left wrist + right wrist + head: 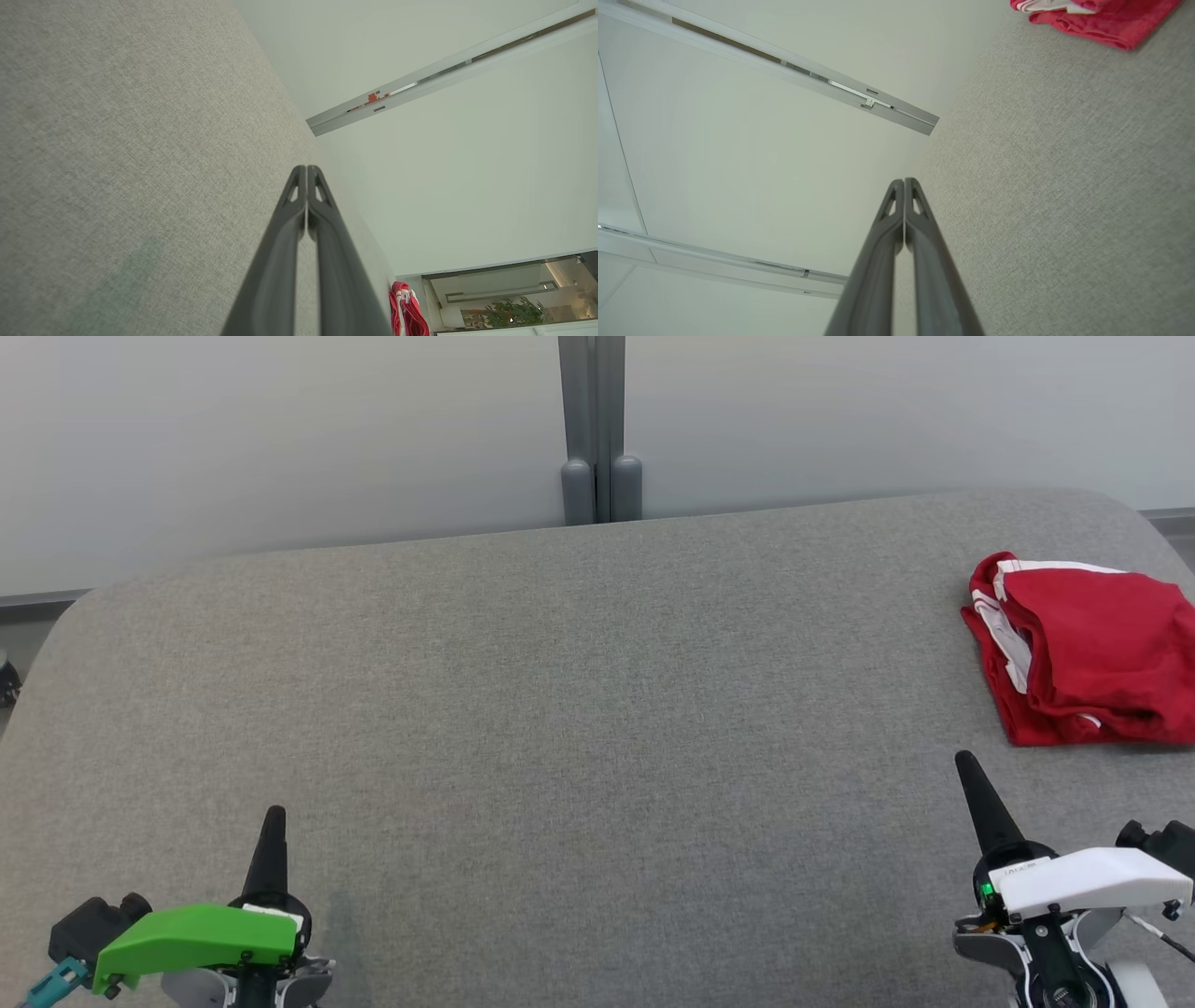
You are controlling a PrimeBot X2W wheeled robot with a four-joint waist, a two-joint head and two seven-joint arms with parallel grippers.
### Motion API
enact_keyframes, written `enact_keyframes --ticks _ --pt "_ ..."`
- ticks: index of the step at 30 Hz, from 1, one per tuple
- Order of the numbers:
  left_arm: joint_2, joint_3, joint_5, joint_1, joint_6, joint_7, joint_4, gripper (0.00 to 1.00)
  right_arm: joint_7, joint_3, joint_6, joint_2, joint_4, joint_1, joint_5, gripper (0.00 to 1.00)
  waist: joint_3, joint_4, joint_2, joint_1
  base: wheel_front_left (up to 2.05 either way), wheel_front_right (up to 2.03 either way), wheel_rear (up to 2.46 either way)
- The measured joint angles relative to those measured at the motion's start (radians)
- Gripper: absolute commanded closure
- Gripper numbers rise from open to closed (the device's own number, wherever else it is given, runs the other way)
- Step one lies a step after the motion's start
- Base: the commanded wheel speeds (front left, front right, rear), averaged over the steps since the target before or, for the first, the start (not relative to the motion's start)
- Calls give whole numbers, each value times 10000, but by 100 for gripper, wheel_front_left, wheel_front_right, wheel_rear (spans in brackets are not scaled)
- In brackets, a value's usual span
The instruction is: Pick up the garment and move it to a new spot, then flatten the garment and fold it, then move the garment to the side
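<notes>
A red garment (1088, 649) with white trim lies folded in a compact pile at the far right of the grey fabric table (579, 709), running off the head view's right edge. It also shows as a red strip (407, 310) in the left wrist view and as the garment's edge (1101, 18) at the top of the right wrist view. My left gripper (273, 814) rests at the lower left, shut, holding nothing. My right gripper (963, 761) sits at the lower right, shut and empty, just below and left of the garment, apart from it.
A pale wall panel with a grey vertical post (602, 429) stands behind the table's far edge. The table's rounded corners show at the far left and far right. A room with a plant (509, 312) shows past the table in the left wrist view.
</notes>
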Motion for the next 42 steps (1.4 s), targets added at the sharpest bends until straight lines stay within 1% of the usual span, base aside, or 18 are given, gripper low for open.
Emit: enact_keyframes --ticks 17,42 --pt "-121 389 -1425 -178 -299 364 4 100 163 -113 -2 8 374 -311 1521 100 23 -2 0 0 0 0 0" --pt "-291 865 -3133 -420 -698 867 10 100 382 -291 -6 35 832 -709 3390 100 56 -5 0 0 0 0 0"
